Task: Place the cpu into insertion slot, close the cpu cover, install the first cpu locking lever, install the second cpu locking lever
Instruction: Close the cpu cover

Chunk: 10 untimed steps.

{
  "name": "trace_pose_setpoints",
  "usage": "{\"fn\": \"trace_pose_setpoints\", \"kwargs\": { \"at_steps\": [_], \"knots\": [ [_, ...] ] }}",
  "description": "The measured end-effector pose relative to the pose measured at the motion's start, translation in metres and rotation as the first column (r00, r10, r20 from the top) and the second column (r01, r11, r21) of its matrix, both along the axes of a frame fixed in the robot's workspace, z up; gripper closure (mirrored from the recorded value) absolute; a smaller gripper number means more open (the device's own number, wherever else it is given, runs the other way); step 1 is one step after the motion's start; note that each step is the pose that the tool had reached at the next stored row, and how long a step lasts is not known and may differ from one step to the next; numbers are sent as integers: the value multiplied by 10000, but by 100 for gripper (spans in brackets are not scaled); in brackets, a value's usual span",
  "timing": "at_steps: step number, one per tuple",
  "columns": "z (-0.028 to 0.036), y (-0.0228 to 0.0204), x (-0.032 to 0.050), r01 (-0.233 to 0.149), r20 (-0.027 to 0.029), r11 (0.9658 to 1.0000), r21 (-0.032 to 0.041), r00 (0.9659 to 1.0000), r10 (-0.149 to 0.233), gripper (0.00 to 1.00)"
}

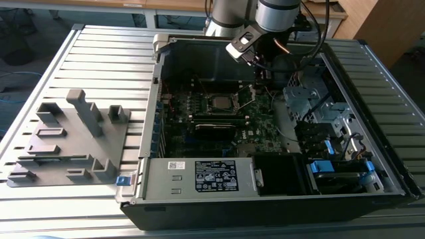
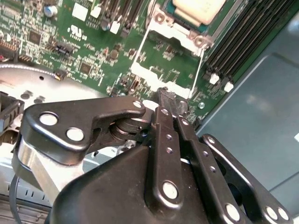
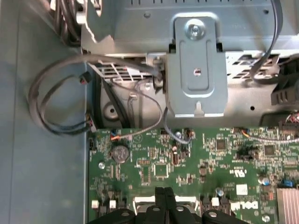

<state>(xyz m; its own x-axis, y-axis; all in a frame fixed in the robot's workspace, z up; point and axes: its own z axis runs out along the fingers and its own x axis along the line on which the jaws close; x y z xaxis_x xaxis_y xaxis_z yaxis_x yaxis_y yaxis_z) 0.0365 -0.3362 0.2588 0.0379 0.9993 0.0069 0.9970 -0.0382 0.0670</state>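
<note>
The cpu (image 2: 196,10), with its pale metal top, sits in the insertion slot (image 2: 161,18) on the green board. The exterior view shows the cpu (image 1: 219,103) mid-board inside the open case. The cpu cover (image 2: 152,76), a thin silver frame with a square cut-out, is swung open away from the slot; green board shows through it. My gripper (image 2: 167,99) has its black fingers pressed together, tips right at the cover's free edge. It hangs from the arm over the board (image 1: 262,77), and the first wrist view shows the gripper (image 3: 164,193) above that edge.
Black memory slots (image 2: 238,42) run beside the socket. A grey metal bracket (image 3: 196,70) and looped cables (image 3: 51,107) stand past the board's edge. The power supply (image 1: 199,177) fills the case front. A grey fixture plate (image 1: 66,139) lies on the table at the exterior view's left.
</note>
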Motion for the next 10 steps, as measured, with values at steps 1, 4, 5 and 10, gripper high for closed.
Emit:
{"fn": "trace_pose_setpoints", "kwargs": {
  "at_steps": [1, 4, 5, 10],
  "knots": [
    [0, 0, 20, 0, 0, 10000, 0, 10000, 0, 89],
    [0, 0, 77, -1, 0, 10000, 0, 10000, 1, 89],
    [-1, 0, 93, 0, 0, 10000, 0, 10000, 0, 89],
    [-1, 0, 125, 0, 0, 10000, -1, 10000, 0, 89]
  ]
}}
